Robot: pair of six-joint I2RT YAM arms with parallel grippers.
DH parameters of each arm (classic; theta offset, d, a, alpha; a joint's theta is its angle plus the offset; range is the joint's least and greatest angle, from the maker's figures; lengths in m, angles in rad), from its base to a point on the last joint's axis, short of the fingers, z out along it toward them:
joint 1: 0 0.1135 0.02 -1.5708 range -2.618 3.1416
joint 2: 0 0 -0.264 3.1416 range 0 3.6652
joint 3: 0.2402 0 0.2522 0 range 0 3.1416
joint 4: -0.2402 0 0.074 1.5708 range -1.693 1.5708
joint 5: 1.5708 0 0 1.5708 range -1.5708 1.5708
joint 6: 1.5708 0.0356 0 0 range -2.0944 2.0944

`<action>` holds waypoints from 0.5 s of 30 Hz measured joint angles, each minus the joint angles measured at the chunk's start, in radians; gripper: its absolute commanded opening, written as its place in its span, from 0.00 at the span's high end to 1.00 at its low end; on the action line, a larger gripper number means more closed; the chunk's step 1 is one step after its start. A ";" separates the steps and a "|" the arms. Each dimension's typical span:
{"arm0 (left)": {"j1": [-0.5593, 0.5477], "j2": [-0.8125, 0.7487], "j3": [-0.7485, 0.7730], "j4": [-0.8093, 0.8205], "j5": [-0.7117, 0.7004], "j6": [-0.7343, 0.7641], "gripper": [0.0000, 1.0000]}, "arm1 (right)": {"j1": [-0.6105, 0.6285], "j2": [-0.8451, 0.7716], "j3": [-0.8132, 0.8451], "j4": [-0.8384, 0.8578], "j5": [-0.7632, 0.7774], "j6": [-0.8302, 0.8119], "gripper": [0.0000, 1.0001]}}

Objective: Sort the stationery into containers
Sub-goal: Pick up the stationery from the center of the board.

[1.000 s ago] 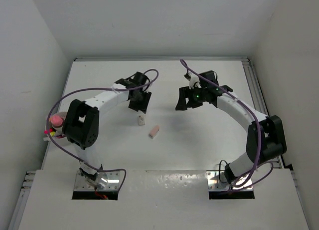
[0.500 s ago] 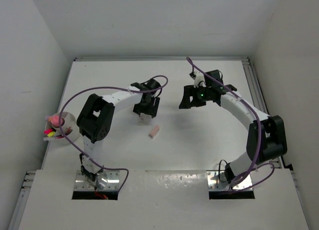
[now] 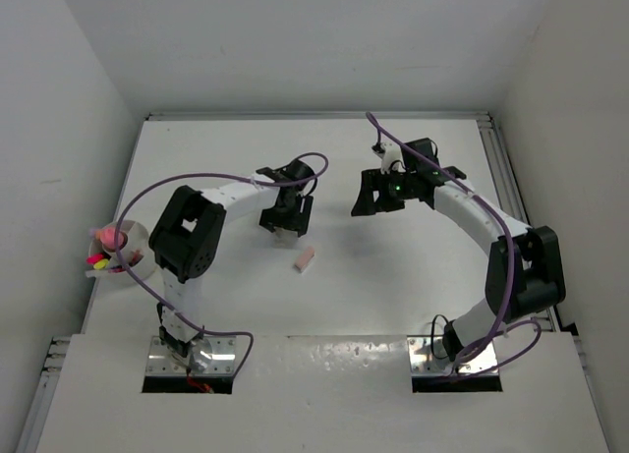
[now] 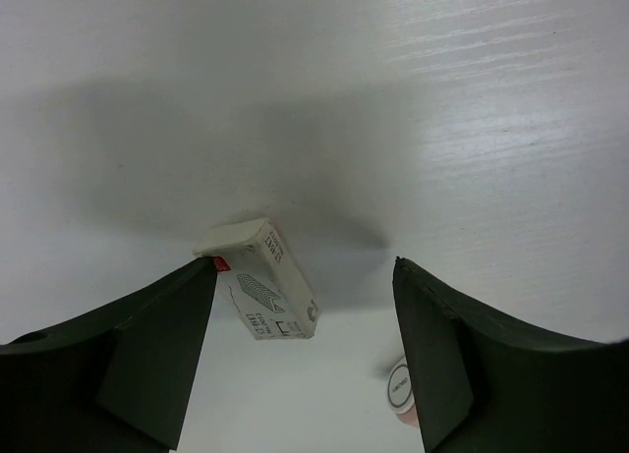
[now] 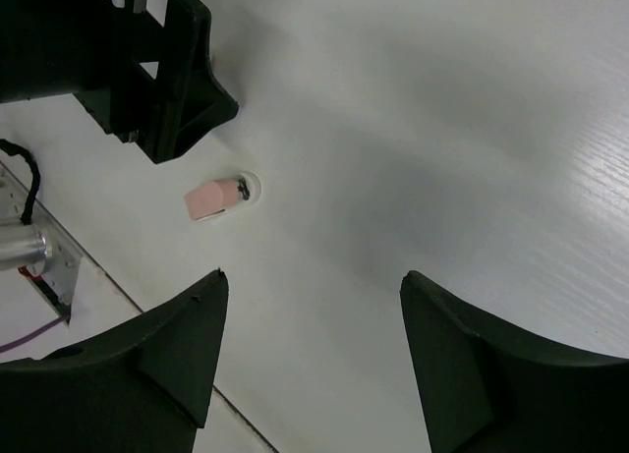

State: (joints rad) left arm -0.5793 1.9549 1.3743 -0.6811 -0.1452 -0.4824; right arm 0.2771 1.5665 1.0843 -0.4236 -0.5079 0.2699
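The left end effector (image 3: 285, 227) hangs over the middle of the white bench (image 3: 393, 276) with its fingers apart. A whitish rectangular eraser in a printed paper sleeve (image 4: 260, 291) lies on the bench between them. It sits just beside the left fingertip (image 4: 201, 276) and well clear of the other, so nothing is clamped. A small pink correction tape (image 3: 305, 258) lies near it, toward the arm bases. The right end effector (image 3: 369, 205) hovers over bare bench farther right, also spread wide with nothing between its fingers, and its wrist view shows the pink correction tape off to one side. A round white plastic tub (image 3: 138, 252) stands at the bench's left edge, with pink and yellow caps (image 3: 98, 262) sticking out of it.
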 measured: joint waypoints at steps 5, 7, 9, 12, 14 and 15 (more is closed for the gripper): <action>0.013 -0.017 -0.026 0.013 -0.002 -0.001 0.26 | 0.000 0.007 0.000 -0.002 -0.003 0.000 0.30; 0.018 -0.028 -0.039 0.015 0.000 -0.001 0.25 | 0.000 0.014 0.000 -0.003 -0.005 0.000 0.30; 0.018 -0.045 -0.057 0.018 0.002 0.000 0.24 | 0.000 0.022 0.000 -0.003 -0.009 0.000 0.30; 0.005 -0.089 -0.084 0.019 -0.002 0.000 0.24 | 0.000 0.037 0.000 -0.003 -0.018 0.000 0.30; -0.006 -0.118 -0.090 0.018 -0.006 0.000 0.23 | 0.000 0.048 0.001 -0.003 -0.020 0.000 0.30; -0.010 -0.130 -0.090 0.021 -0.008 0.000 0.24 | 0.000 0.051 0.001 -0.004 -0.021 0.000 0.30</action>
State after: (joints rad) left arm -0.5896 1.8252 1.2846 -0.6601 -0.1528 -0.4820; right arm 0.2775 1.6180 1.0855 -0.4274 -0.5289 0.2703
